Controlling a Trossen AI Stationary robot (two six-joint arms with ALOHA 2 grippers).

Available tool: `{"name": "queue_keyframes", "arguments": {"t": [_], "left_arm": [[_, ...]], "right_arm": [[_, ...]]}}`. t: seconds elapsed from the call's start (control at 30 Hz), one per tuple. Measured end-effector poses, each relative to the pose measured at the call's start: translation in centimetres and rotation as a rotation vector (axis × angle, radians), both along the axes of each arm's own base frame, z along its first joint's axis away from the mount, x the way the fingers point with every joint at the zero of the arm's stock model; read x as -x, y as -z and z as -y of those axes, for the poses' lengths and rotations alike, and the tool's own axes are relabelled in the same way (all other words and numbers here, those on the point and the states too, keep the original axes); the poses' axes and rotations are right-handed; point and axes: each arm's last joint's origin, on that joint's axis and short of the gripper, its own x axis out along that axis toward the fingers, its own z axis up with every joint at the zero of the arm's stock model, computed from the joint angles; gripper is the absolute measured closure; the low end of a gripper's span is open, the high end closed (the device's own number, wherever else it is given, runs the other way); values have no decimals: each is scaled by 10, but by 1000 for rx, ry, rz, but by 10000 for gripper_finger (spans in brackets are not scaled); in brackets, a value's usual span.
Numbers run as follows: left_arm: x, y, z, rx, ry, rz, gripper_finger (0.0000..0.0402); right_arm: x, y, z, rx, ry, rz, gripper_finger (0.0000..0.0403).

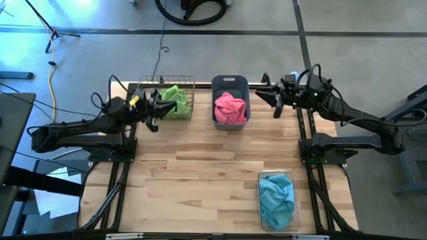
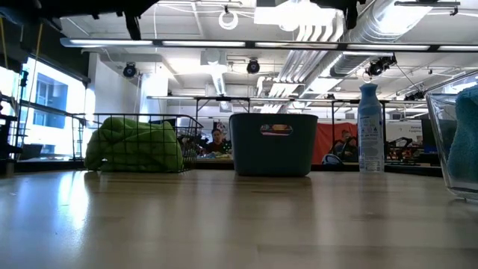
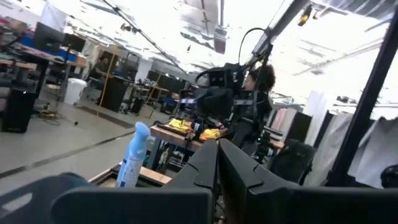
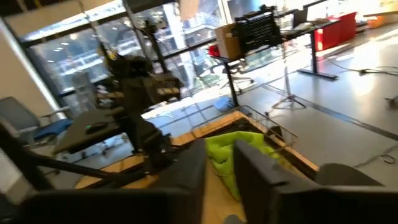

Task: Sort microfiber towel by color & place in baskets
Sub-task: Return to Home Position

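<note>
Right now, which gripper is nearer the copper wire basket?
Left. The left gripper is at the copper wire basket's edge, beside the green towel. The right gripper is on the far side of the grey-blue tub, which stands between them.

Grey concrete floor point(image 1: 373, 40), tall windows point(image 2: 45, 104) (daylit), exposed ducts point(image 2: 388, 19) and striplights point(image 2: 187, 42) overhead.

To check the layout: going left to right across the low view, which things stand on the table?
First the wire basket with a green towel → grey-blue tub → spray bottle → clear bin with a blue towel.
</note>
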Motion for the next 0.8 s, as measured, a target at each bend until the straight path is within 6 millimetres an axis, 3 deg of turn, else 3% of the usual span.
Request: {"name": "queue_keyframes", "arguments": {"t": [0.07, 0.13, 0.4, 0.8], "left_arm": [[0, 10, 3, 15, -7, 4, 400], [0, 19, 6, 28, -17, 4, 401], [5, 50, 15, 83, -32, -5, 401], [37, 81, 19, 115, -74, 69, 401]], "right_arm": [[3, -2, -2, -6, -32, 13, 376], [6, -3, -4, -12, -56, 20, 393], [23, -4, -12, -66, -79, -4, 399], [39, -9, -19, -83, -79, 30, 402]]}}
